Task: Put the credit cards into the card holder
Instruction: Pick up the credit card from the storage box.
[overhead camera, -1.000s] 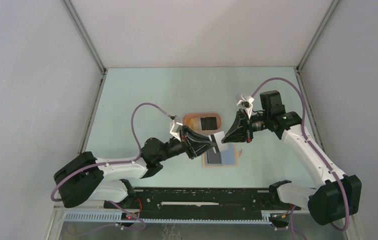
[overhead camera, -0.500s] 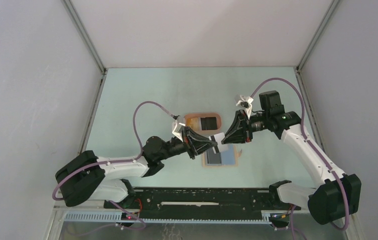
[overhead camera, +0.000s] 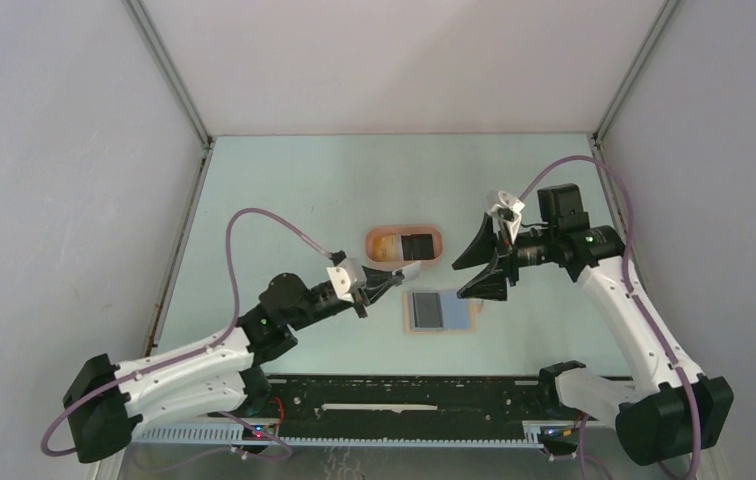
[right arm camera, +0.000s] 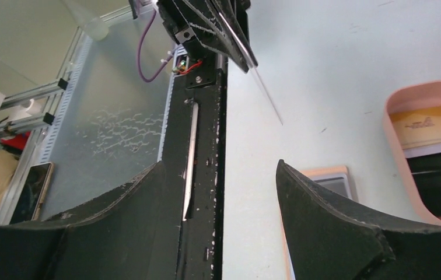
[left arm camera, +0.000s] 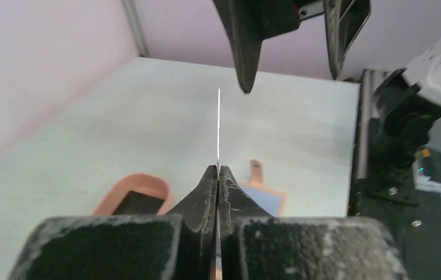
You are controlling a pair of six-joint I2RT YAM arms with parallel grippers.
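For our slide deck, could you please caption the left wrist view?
Left gripper pinches a thin card edge-on, presenting it toward the open right gripper.

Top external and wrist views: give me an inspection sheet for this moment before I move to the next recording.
Surface: pale green table, matte.
Job's things: card holder lies open on the table, grey and blue showing inside; pale card in the air, edge-on; yellow-orange card and black card in the tray.
Clutter: the salmon-pink tray, beyond the card holder.
Grippers: left gripper, jaws shut on the pale card; right gripper, jaws open, empty, facing it.
Cables: one purple cable loops over the left arm, another over the right.
Surroundings: grey enclosure walls; a phone, something beige and metal framing outside.
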